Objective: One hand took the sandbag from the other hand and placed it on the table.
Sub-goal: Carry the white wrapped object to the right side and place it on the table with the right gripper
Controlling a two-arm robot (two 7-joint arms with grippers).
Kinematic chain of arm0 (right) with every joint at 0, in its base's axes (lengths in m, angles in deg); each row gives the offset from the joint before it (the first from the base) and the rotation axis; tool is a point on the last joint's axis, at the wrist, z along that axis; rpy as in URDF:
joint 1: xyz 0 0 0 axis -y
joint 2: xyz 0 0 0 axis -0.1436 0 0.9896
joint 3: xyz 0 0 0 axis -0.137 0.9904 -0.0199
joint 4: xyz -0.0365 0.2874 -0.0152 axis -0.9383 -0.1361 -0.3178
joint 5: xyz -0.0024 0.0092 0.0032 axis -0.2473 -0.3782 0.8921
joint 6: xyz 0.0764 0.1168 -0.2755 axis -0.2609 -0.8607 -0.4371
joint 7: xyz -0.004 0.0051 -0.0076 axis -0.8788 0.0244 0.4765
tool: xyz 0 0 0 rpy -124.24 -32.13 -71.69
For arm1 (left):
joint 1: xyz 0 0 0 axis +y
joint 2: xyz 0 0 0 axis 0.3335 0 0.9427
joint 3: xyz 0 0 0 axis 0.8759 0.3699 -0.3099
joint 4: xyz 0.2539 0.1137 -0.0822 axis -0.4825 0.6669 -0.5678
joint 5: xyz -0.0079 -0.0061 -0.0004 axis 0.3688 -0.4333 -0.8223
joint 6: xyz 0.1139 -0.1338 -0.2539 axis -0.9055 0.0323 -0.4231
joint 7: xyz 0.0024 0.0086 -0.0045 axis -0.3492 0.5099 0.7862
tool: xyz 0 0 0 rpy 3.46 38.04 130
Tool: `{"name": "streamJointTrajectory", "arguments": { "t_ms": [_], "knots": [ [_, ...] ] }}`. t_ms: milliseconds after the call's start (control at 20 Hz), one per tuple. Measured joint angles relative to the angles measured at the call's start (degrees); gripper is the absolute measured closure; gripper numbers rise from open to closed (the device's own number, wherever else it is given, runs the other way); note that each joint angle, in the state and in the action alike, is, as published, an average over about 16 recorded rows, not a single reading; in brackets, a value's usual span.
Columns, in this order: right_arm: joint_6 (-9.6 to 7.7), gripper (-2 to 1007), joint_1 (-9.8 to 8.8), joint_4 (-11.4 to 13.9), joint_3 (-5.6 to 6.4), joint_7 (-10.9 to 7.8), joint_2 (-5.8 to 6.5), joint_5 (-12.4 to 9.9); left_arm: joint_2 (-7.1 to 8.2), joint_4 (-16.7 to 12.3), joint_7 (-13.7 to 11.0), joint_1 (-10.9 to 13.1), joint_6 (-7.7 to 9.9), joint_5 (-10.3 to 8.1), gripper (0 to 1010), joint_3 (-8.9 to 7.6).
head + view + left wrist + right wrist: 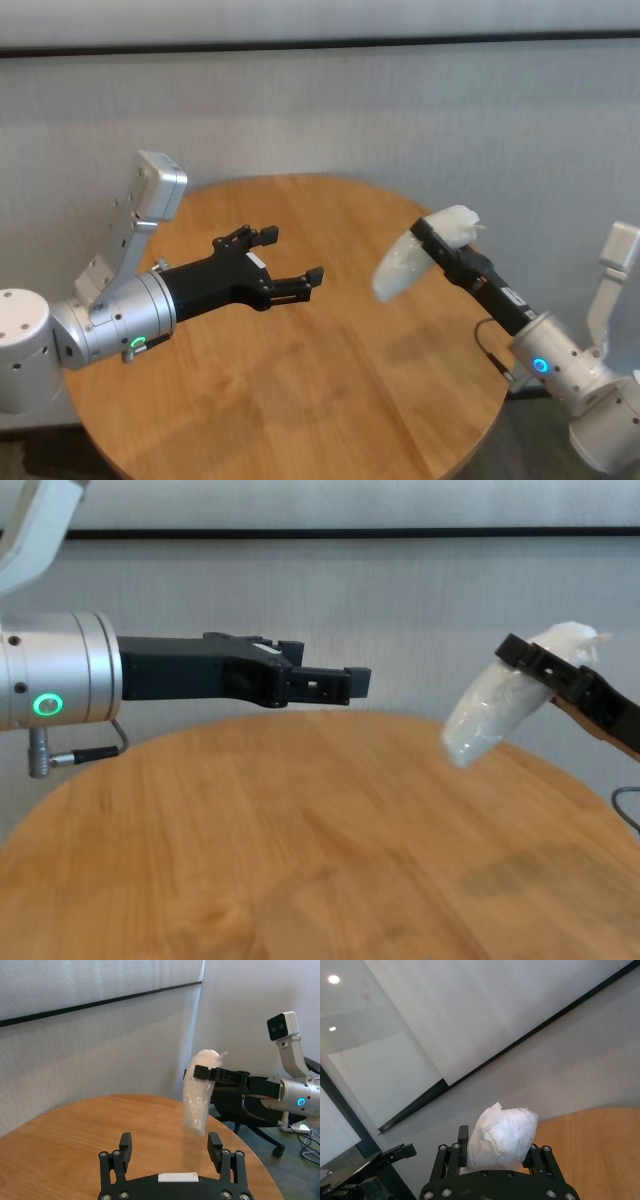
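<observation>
the right gripper [432, 236], blue-lit, is clamped near the top of the sandbag [408, 262], which slants down well above the desk [300, 400]. it's judged firm enough to hold its shape, so the free lower half is best taken. the left gripper [295, 258] is spread wide nearby, nothing held.

- A pale grey wall [330, 110] with a fine ribbed texture fills the background behind the round wooden desk [300, 400].
- A dark horizontal strip [320, 43] runs along the wall near the top.
- A black office chair [250, 1120] on castors stands on the grey-green floor [295, 1175] at the room's corner.
- Cables [310, 1142] lie on the floor near the chair.
- Two round ceiling lights [333, 979] glow overhead.
</observation>
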Motion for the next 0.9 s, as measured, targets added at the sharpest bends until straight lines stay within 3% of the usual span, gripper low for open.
{"name": "streamJointTrajectory", "arguments": {
  "t_ms": [900],
  "knots": [
    [-0.94, 431, -4.77, 4.9, 1.41, 2.92, 6.38, 1.7, 0.0, 0.0, 0.0, 0.0, 0.0, 0.0, 8, 0.0]
  ]
}}
